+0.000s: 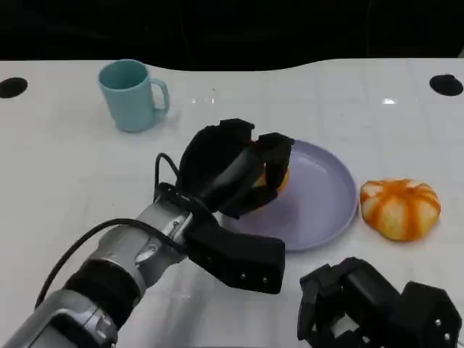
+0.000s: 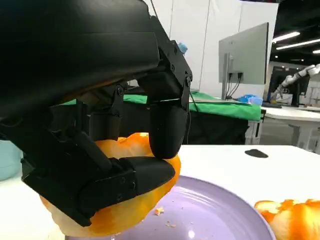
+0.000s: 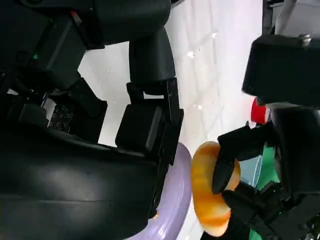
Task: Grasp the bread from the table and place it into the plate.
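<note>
Bread (image 1: 272,190), orange-glazed, is clamped in the left hand (image 1: 235,170), fingers (image 2: 165,130) wrapped over its top, thumb beneath. It sits over the left part of the lavender plate (image 1: 319,210); the left wrist view shows its underside at the plate's surface, contact uncertain. Second orange-striped bun (image 1: 401,208) lies on the white table (image 1: 58,167), just right of the plate. Right hand (image 1: 370,304) rests low near the table's front edge, fingers curled inward, holding nothing. Teal mug (image 1: 133,94) stands far left.
</note>
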Robot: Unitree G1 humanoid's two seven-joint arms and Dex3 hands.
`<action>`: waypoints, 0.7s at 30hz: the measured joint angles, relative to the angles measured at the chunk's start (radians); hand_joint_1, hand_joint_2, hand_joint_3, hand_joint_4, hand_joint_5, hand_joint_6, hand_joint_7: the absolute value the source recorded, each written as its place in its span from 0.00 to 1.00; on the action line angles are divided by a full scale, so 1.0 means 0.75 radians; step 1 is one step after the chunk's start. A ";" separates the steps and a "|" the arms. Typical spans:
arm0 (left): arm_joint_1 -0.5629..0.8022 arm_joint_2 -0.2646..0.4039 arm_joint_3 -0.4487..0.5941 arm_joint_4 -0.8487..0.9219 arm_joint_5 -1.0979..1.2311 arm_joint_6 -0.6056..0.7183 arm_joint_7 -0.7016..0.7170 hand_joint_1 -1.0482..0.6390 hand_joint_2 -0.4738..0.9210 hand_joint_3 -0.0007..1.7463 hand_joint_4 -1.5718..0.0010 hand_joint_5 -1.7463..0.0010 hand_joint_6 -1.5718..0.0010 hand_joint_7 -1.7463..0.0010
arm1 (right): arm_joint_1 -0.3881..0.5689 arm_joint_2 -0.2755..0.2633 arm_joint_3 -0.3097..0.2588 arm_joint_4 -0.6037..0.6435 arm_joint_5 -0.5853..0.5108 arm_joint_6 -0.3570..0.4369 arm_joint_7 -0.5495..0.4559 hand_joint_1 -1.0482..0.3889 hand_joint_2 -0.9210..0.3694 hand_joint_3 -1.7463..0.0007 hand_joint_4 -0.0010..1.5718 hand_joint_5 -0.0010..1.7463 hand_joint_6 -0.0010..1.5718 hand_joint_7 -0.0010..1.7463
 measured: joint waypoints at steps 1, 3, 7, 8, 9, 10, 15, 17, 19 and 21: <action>-0.009 -0.010 -0.007 0.028 0.001 -0.001 0.004 0.51 0.59 0.63 0.42 0.00 0.56 0.00 | 0.001 0.000 0.000 -0.002 -0.001 0.002 -0.003 0.00 0.61 0.24 0.98 0.75 1.00 0.59; -0.024 -0.025 -0.013 0.074 -0.002 -0.006 0.005 0.50 0.65 0.58 0.45 0.00 0.55 0.08 | 0.001 0.000 0.000 -0.004 -0.002 0.003 -0.004 0.00 0.61 0.24 0.98 0.75 1.00 0.59; -0.045 -0.045 -0.012 0.140 -0.033 -0.040 0.001 0.46 0.82 0.33 0.55 0.13 0.55 0.41 | 0.002 0.000 0.001 -0.009 -0.004 0.004 -0.004 0.00 0.61 0.23 0.98 0.75 1.00 0.59; -0.047 -0.048 -0.012 0.147 -0.043 -0.047 -0.008 0.44 0.89 0.26 0.59 0.21 0.58 0.53 | 0.002 0.000 0.001 -0.010 -0.004 0.004 -0.004 0.00 0.61 0.23 0.98 0.75 1.00 0.59; -0.054 -0.049 -0.012 0.155 -0.060 -0.055 -0.039 0.43 0.92 0.21 0.63 0.28 0.61 0.62 | 0.002 0.000 0.001 -0.010 -0.004 0.004 -0.004 0.00 0.61 0.23 0.98 0.75 1.00 0.59; -0.060 -0.049 -0.012 0.158 -0.072 -0.059 -0.070 0.43 0.95 0.17 0.66 0.33 0.63 0.69 | 0.002 0.000 0.002 -0.010 -0.004 0.004 -0.004 0.00 0.60 0.23 0.98 0.75 1.00 0.60; -0.080 -0.045 -0.013 0.158 -0.096 -0.100 -0.178 0.28 1.00 0.11 0.91 0.53 0.80 0.90 | 0.003 0.000 0.003 -0.016 -0.007 0.004 -0.007 0.00 0.63 0.22 0.98 0.75 1.00 0.61; -0.080 -0.042 -0.013 0.153 -0.102 -0.103 -0.215 0.22 1.00 0.11 0.97 0.57 0.85 0.94 | 0.003 0.000 0.003 -0.016 -0.007 0.004 -0.007 0.00 0.63 0.22 0.98 0.75 1.00 0.61; -0.080 -0.036 -0.013 0.142 -0.109 -0.103 -0.244 0.17 1.00 0.12 0.99 0.62 0.87 0.95 | 0.004 0.000 0.003 -0.016 -0.008 0.004 -0.008 0.00 0.63 0.22 0.98 0.75 1.00 0.61; -0.080 -0.026 -0.014 0.126 -0.109 -0.101 -0.263 0.14 1.00 0.14 1.00 0.68 0.89 0.97 | 0.004 0.000 0.003 -0.016 -0.008 0.003 -0.008 0.00 0.62 0.22 0.98 0.75 1.00 0.60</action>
